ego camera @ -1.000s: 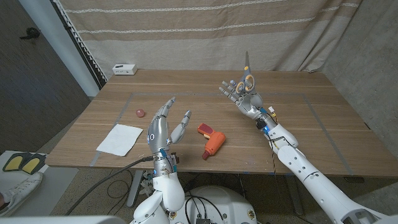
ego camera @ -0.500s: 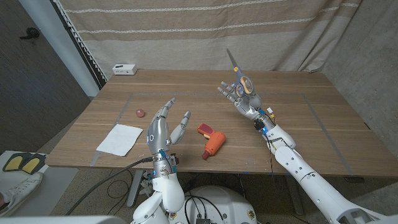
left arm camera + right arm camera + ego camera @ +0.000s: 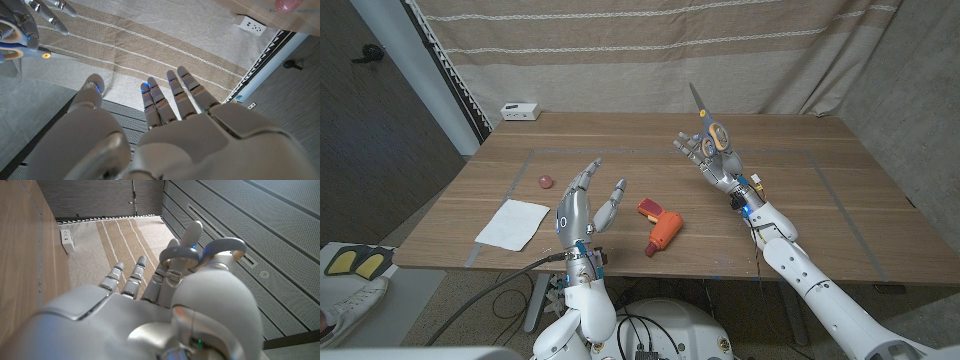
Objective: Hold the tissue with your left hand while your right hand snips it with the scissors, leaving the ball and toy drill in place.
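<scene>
overhead, tissue [image 3: 513, 223] lies flat at the table's [image 3: 620, 140] near left, thin and limp; pin one edge. left hand [image 3: 582, 203] hovers spread, empty. right hand [image 3: 712, 156] grips scissors [image 3: 709, 124] aloft. left wrist view: fingers [image 3: 176, 95] splayed.

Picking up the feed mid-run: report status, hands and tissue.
Right robot hand raised, holding scissors. Left robot hand open, above the table. Tissue flat, untouched. Toy drill between the hands; ball beyond the tissue.
</scene>
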